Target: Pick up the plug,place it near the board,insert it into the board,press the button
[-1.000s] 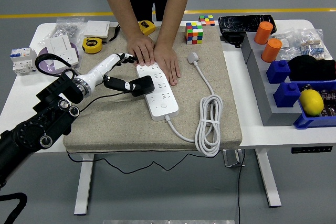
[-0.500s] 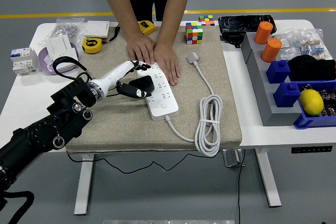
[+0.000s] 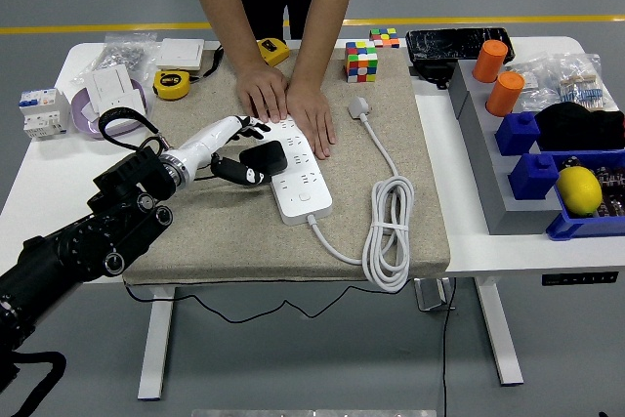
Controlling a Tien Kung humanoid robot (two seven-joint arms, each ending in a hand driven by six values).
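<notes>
The left hand [image 3: 232,144] pinches the black plug [image 3: 262,157], a light, rigid, likely smooth block best gripped by its sides, just over the board [image 3: 296,175].

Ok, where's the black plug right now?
In the head view the chunky black plug sits left of centre, held by the left robot hand over the left edge of the white power strip, just below the person's hands.

The power strip [image 3: 296,169] lies mid-mat [image 3: 391,124], its coiled cable [image 3: 389,227] to the right; tape measures [image 3: 173,84] behind-left; puzzle cube [image 3: 361,62] behind; bins [image 3: 547,178] far right.
</notes>
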